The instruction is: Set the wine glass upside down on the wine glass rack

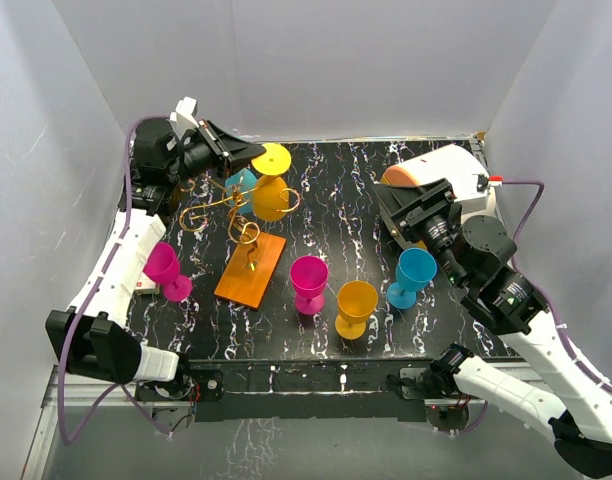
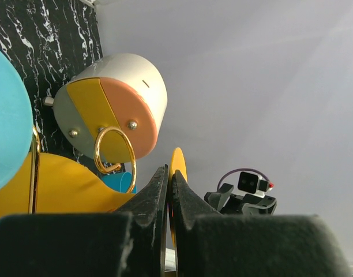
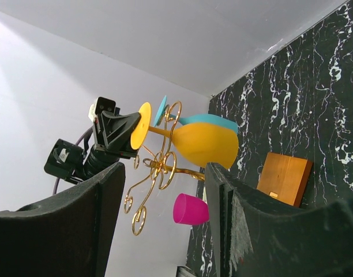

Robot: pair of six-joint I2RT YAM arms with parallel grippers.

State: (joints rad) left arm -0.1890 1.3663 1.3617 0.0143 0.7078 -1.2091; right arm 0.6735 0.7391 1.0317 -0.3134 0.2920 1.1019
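Observation:
A yellow wine glass (image 1: 271, 197) hangs foot-up at the top of the gold wire wine glass rack (image 1: 218, 210), which stands on an orange base (image 1: 251, 268). My left gripper (image 1: 252, 152) is shut on the rim of its round foot (image 2: 177, 164), pinched between the black pads (image 2: 156, 193). The right wrist view shows the stem running through the scroll arms (image 3: 159, 164) and the bowl (image 3: 205, 144) tilted. A teal glass (image 1: 240, 182) hangs just behind it. My right gripper (image 1: 389, 222) stands open and empty at the right, well away from the rack.
Upright glasses stand on the black marbled table: magenta (image 1: 166, 268) at the left, magenta (image 1: 309, 282), yellow (image 1: 356, 305) and blue (image 1: 416, 275) near the front. A white-and-orange drum (image 1: 436, 165) lies at the back right. White walls enclose the table.

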